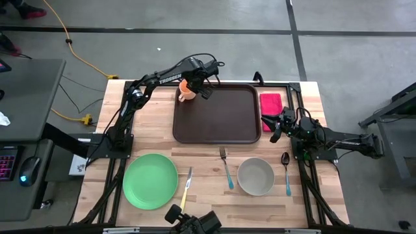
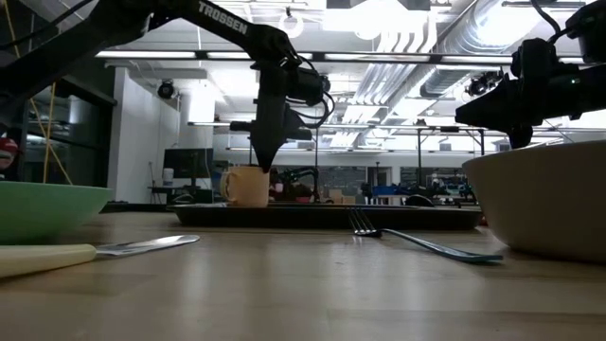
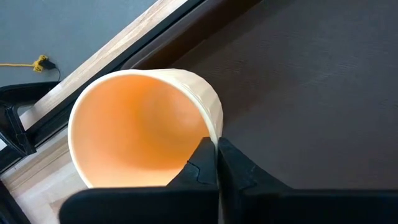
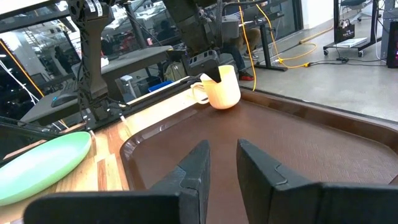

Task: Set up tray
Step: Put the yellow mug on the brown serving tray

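The dark brown tray [image 1: 218, 114] lies at the table's far middle. A cream cup with an orange inside [image 1: 186, 92] stands in the tray's far left corner [image 4: 221, 87], its handle toward the table's left. My left gripper [image 3: 216, 155] reaches down from above and is shut on the cup [image 2: 246, 187]. My right gripper [image 4: 222, 155] waits at the table's right edge [image 1: 276, 127], level. It points across the tray, open a little, with nothing between its fingers. My left gripper pinches the cup's rim wall [image 3: 211, 134] on the side away from the handle. One finger is inside the cup and one outside. The fingers come steeply from above, pointing down. The cup sits mouth up, slightly tilted, its base at the tray's floor [image 4: 219, 104].
A red napkin [image 1: 271, 104] lies right of the tray. Along the table's near side lie a green plate [image 1: 150, 181], a knife [image 1: 186, 192], a fork [image 1: 226, 168], a beige bowl [image 1: 255, 176] and a spoon [image 1: 286, 172]. Most of the tray's floor is bare.
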